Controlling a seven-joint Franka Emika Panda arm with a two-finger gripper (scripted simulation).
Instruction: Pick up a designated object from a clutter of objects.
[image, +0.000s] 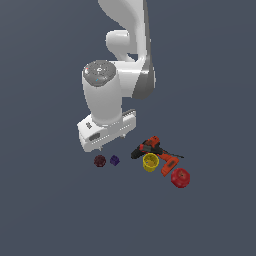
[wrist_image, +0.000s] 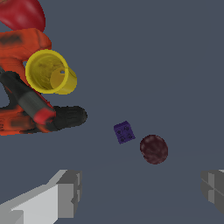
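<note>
Your target, the maroon ball (wrist_image: 154, 149), lies on the grey floor (wrist_image: 166, 65), free of the fingers and not yet between them. In the wrist view you see it ahead of the two grey fingertips (wrist_image: 69, 192), within the span of the gap but closer to the far-side finger. The gripper (image: 101, 146) hangs above the ball with its fingers spread wide and holding nothing. Just beside the ball, not touching it, sits the small purple cube (wrist_image: 124, 132). Farther off, towards the exterior view's right, you find the rest of the clutter: the orange-and-black power drill (image: 152, 147), the yellow cup (image: 150, 162) standing upright beside the drill, and the bright red round object (image: 180, 177) at the far end.
</note>
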